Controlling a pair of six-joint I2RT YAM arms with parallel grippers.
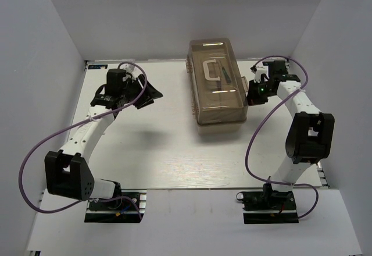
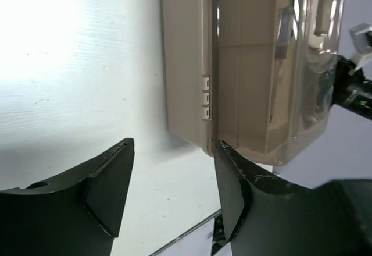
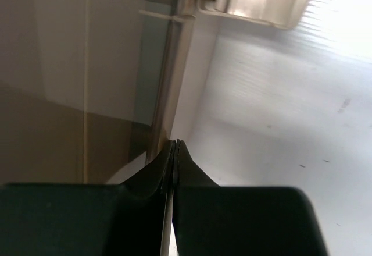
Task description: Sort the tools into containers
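- The toolbox (image 1: 216, 87) sits shut at the back middle of the table (image 1: 163, 151), its translucent brown lid (image 1: 229, 107) down and the white handle (image 1: 216, 73) lying flat on top.
- A thin dark shape shows through the lid under the handle; which tool it is cannot be told.
- The right gripper (image 1: 256, 96) is just beside the toolbox's right wall, fingers pressed together on nothing; contact is unclear.
- The left gripper (image 1: 145, 96) hangs well left of the toolbox, jaws spread wide and empty.
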